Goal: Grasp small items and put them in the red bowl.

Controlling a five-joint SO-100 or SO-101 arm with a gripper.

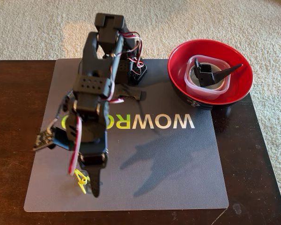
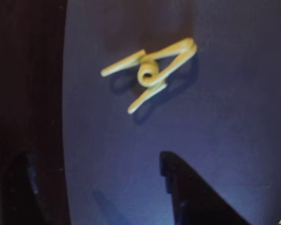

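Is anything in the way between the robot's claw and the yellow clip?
No. In the wrist view the yellow clip lies alone on the grey mat, with bare mat between it and the open gripper.

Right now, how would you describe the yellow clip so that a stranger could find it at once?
Start at the grey mat that covers the dark table, and go to its near left corner in the fixed view. The yellow clip lies flat there, beside the tip of the gripper. It is the only yellow thing and lies outside the red bowl.
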